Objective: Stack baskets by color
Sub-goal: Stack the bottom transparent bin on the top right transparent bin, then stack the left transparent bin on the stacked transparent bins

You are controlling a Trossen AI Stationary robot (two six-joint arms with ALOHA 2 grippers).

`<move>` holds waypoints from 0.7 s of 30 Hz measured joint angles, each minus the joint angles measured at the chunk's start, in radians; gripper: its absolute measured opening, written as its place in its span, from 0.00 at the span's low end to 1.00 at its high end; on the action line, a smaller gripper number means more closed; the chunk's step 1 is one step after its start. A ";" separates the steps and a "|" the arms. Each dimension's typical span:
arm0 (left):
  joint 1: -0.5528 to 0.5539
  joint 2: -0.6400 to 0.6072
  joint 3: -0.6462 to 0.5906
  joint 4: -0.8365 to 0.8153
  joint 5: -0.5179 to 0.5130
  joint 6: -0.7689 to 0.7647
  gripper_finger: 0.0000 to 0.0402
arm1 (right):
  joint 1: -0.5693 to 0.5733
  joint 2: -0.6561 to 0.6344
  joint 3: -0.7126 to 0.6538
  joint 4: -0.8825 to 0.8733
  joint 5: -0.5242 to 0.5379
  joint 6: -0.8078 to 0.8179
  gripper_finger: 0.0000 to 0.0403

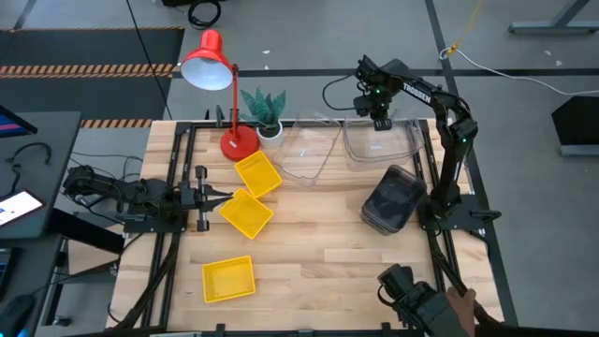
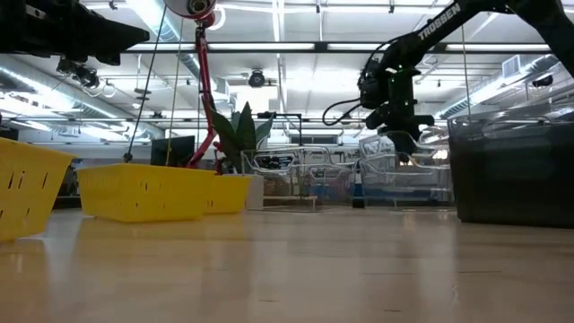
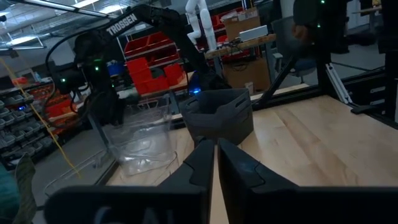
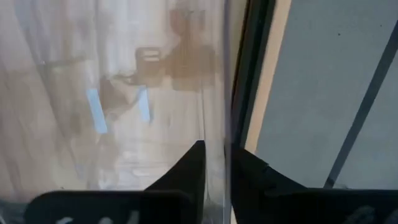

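Observation:
Three yellow baskets lie unstacked on the table's left half. A dark grey stack stands at the right. Two clear baskets rest on the table at the far edge. My right gripper points down over the right clear basket's far wall. It is open, with that wall standing between its fingers. My left gripper is level at the left, shut on nothing, its tips just short of the middle yellow basket.
A red desk lamp and a small green plant stand at the far edge, left of the clear baskets. Black frame rails run along both table sides. A dark device and a person's hand show at the near right corner.

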 joint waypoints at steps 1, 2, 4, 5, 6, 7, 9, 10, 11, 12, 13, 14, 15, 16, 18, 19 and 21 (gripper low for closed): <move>0.000 0.000 0.000 0.000 0.000 0.000 0.08 | 0.005 0.000 -0.007 0.004 0.000 0.007 0.18; 0.000 0.000 0.000 0.000 0.000 0.000 0.08 | 0.010 0.000 -0.013 0.004 0.001 0.015 0.20; 0.000 0.000 0.000 0.000 0.000 0.000 0.08 | 0.021 0.000 -0.018 0.004 0.002 0.039 0.24; 0.000 0.000 0.000 0.000 0.000 0.000 0.07 | 0.026 0.000 -0.018 0.002 0.002 0.051 0.26; 0.000 0.000 0.000 0.000 0.000 0.000 0.07 | 0.032 0.000 -0.018 0.002 0.004 0.054 0.28; 0.000 0.000 0.000 0.000 0.000 0.000 0.07 | 0.038 0.000 -0.018 0.001 0.015 0.056 0.30; 0.000 0.000 0.000 0.000 0.000 0.000 0.06 | 0.050 -0.001 -0.018 0.001 0.040 0.056 0.34; 0.000 0.000 0.000 0.000 0.000 0.000 0.06 | 0.054 -0.001 -0.018 0.001 0.048 0.059 0.36; 0.000 0.000 0.000 0.000 0.000 0.000 0.06 | 0.059 -0.001 -0.018 0.001 0.053 0.061 0.38; 0.000 0.000 0.000 0.000 0.000 -0.001 0.06 | 0.064 -0.001 -0.017 0.001 0.064 0.063 0.40; 0.000 0.000 0.000 0.000 0.000 -0.001 0.06 | 0.069 -0.001 -0.014 -0.003 0.082 0.063 0.41; 0.000 0.000 0.000 0.000 0.000 -0.001 0.07 | 0.076 -0.001 -0.007 -0.006 0.105 0.063 0.43; 0.000 0.000 0.000 0.000 0.000 -0.001 0.07 | 0.081 -0.001 0.007 -0.009 0.123 0.063 0.44; 0.000 0.000 0.000 0.000 0.000 0.000 0.07 | 0.086 -0.001 0.022 -0.010 0.130 0.063 0.45; 0.000 0.000 0.000 0.000 0.000 0.000 0.08 | 0.099 -0.002 0.054 -0.011 0.129 0.083 0.46; 0.000 0.000 0.000 0.000 0.000 0.000 0.08 | 0.109 -0.002 0.070 -0.005 0.126 0.105 0.46; 0.000 0.000 0.000 0.000 0.000 0.013 0.08 | 0.138 -0.002 0.099 0.027 0.125 0.159 0.46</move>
